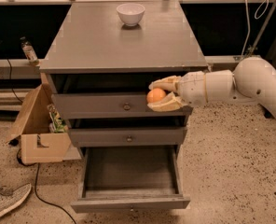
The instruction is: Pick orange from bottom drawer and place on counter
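Observation:
My gripper (pixel 157 96) is shut on the orange (pixel 155 95), a small round fruit held between two pale fingers. It hangs in front of the top drawer's face, just below the counter (pixel 124 41) edge at the right side. The white arm (pixel 240 85) reaches in from the right. The bottom drawer (pixel 131 181) is pulled open below, and its dark plank floor is bare.
A white bowl (pixel 130 13) stands at the back of the counter. The top drawer (pixel 105 105) and middle drawer (pixel 127 136) are slightly open. An open cardboard box (pixel 40 125) stands on the floor at the left, with a shoe (pixel 6 205) at the lower left.

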### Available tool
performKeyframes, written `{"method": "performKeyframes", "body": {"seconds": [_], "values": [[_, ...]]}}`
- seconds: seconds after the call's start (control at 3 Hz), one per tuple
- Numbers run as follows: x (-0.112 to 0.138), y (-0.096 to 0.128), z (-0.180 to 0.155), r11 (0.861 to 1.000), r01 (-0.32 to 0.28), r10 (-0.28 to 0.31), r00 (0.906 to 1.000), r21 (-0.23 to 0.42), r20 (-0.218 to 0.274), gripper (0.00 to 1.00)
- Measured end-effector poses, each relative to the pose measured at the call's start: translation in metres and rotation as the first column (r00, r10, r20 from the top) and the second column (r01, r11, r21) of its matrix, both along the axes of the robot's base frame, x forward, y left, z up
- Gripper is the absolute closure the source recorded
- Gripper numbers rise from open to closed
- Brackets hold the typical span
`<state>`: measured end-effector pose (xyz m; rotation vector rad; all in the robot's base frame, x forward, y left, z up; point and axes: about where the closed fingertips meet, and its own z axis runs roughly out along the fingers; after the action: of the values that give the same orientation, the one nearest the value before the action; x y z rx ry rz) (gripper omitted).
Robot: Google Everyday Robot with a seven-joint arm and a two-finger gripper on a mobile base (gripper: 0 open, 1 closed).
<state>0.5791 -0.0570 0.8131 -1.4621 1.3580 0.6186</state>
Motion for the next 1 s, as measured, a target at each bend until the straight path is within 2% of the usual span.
{"method": "performKeyframes", "body": {"seconds": [0.33,0.67,1.0], "values": [[0.029,0.017,0.040,1.000,0.008,-0.008,1.0000,0.020,-0.005,1.00],[0.066,0.034,0.071,0.997,0.059,-0.057,0.9974,0.041,-0.045,1.00],[0.110,0.046,0.083,0.988,0.143,-0.138,0.9870,0.051,-0.082,1.00]]}}
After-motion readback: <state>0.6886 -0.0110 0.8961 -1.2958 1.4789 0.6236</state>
